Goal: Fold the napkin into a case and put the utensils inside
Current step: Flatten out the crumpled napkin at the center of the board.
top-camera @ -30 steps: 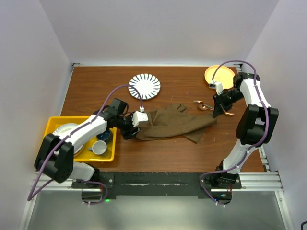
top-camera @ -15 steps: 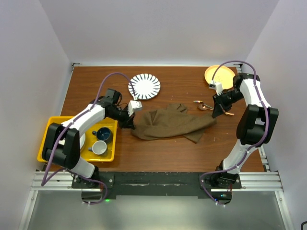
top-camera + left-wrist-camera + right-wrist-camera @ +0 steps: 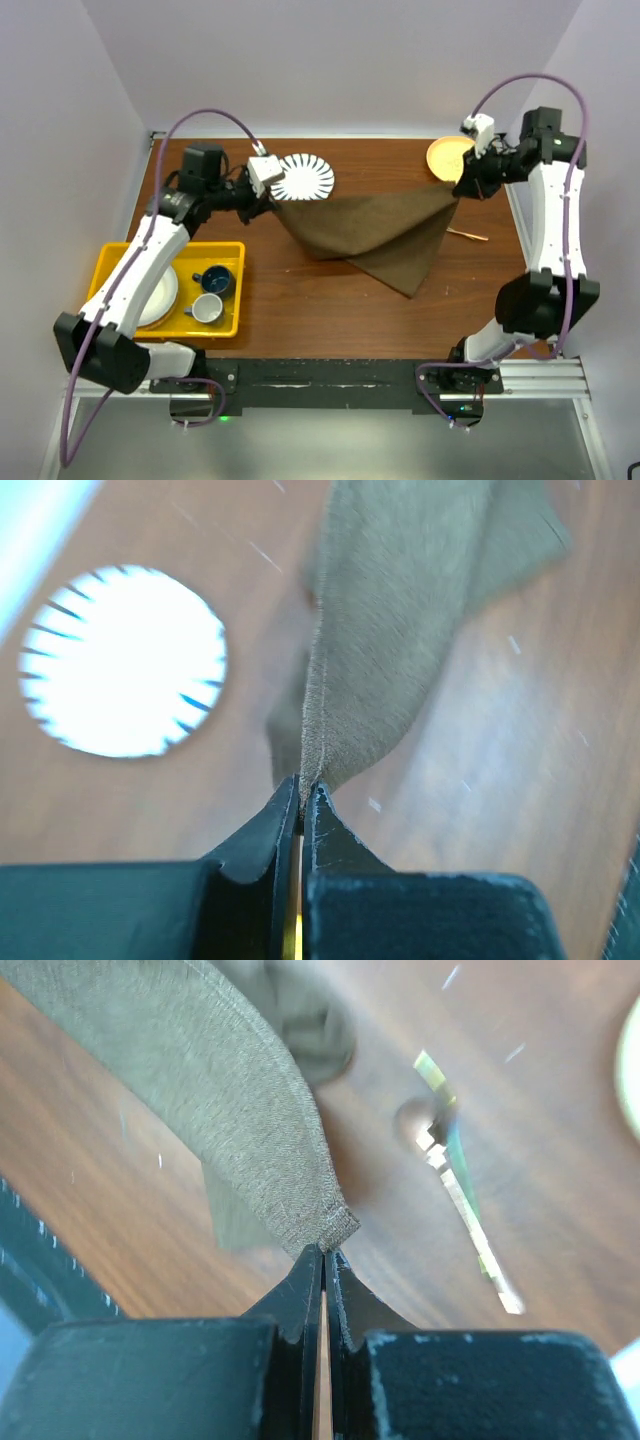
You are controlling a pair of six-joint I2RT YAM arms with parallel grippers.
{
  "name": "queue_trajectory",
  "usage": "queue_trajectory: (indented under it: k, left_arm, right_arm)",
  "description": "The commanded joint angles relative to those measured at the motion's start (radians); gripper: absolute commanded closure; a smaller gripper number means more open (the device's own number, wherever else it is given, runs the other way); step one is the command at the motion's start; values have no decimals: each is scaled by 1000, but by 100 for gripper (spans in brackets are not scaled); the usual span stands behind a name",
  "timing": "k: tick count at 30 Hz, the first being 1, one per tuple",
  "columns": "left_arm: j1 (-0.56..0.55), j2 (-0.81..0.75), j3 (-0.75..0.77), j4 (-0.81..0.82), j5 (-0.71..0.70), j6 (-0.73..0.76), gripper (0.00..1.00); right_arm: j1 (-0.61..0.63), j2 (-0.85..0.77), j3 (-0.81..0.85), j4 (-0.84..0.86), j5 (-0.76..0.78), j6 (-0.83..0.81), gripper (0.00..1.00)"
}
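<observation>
Two cups (image 3: 208,308) sit in the yellow tray (image 3: 105,262) at the near left of the bench (image 3: 300,310). Beyond, the napkin (image 3: 385,235) hangs spread in the air, its low corner sagging toward the bench. Two copper utensils lie by its right edge. The left tool (image 3: 302,785) and right tool (image 3: 322,1250) each pinch a top corner, jaws clamped on cloth. This looks like spreading before the first fold; next, lay it flat, evenly taut, short of the striped plate (image 3: 303,178).
</observation>
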Motion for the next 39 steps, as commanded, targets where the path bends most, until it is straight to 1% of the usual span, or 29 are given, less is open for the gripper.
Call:
queue_trajectory:
  k: [1,2,3,5,8,10,14,19,25,28,33,36,39]
  left_arm:
    - [7,-42,214,7,-84,-93,100]
    - [6,-40,250,-20,-95,-93,100]
    - [6,-40,280,-31,-103,-92,100]
    - [4,-53,365,-46,-129,-96,100]
    - [3,-77,449,-66,-135,-103,100]
    - [0,-105,495,-76,-128,-121,100]
    - [-2,-165,529,-82,-68,-144,100]
    - [-2,-237,551,-83,-37,-155,100]
    - [-2,-309,580,-97,-16,-195,100]
    - [-2,-330,587,-134,21,-216,100]
    - [-2,-365,586,-273,64,-195,100]
    - [-2,-402,526,-306,32,-181,100]
    - [-2,-392,473,-298,-61,-172,100]
  right_arm:
    - [-6,-167,120,161,-46,205,100]
    - [-5,-191,149,230,-24,234,100]
    - [-5,-217,163,264,-11,289,100]
    - [-6,-286,192,355,35,340,100]
    - [-5,-373,203,443,84,424,100]
    - [-5,-415,201,466,122,461,100]
    - [-5,-516,201,531,194,500,100]
    - [-5,-631,234,552,283,510,100]
    - [-5,-744,217,546,316,474,100]
    - [-5,-778,209,523,319,455,100]
    - [-3,-835,171,442,329,415,100]
    - [-3,-883,84,408,369,386,100]
    - [-5,-886,-5,425,343,386,100]
